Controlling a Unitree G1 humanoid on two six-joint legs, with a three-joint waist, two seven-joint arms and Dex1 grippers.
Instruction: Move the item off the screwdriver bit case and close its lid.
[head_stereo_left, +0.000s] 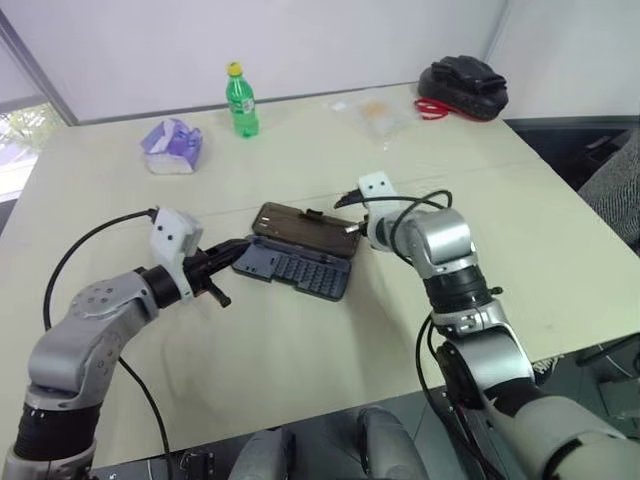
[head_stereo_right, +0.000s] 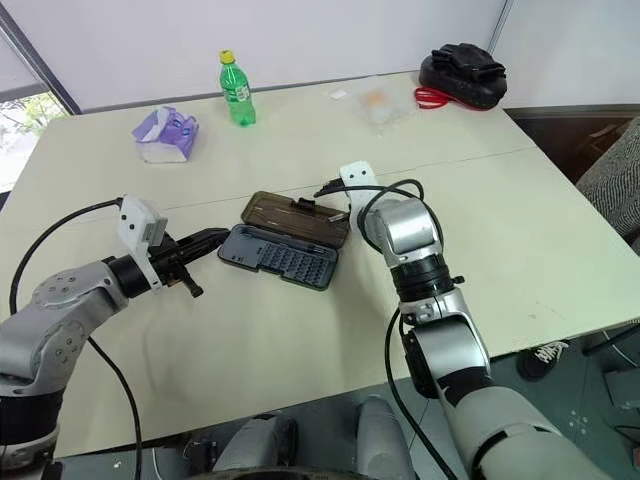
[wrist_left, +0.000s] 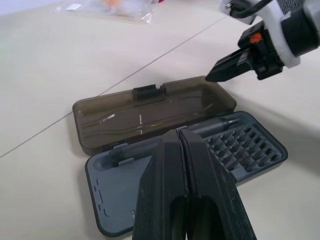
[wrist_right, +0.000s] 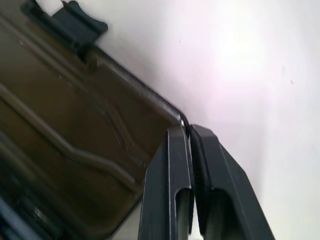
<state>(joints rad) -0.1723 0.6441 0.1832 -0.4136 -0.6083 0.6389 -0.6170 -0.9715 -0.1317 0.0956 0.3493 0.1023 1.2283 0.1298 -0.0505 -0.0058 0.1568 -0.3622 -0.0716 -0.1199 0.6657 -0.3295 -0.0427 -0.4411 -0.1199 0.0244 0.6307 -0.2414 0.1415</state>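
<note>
The screwdriver bit case (head_stereo_left: 295, 270) lies open in the middle of the table, its blue-grey base holding rows of dark bits. The smoky-brown lid (head_stereo_left: 300, 228) lies flat behind the base, with its black latch tab (wrist_left: 147, 91) on the far edge. Nothing rests on the case; the item is out of view. My left gripper (head_stereo_left: 240, 248) is shut, its tips at the left end of the base (wrist_left: 115, 190). My right gripper (wrist_right: 187, 130) is shut too, tips touching the rim at the lid's right corner.
Near the table's far edge stand a green bottle (head_stereo_left: 240, 100), a purple tissue pack (head_stereo_left: 172, 147), a clear plastic bag (head_stereo_left: 375, 112) and a black bag with a red cord (head_stereo_left: 462, 87). The table's right edge drops off near my right arm.
</note>
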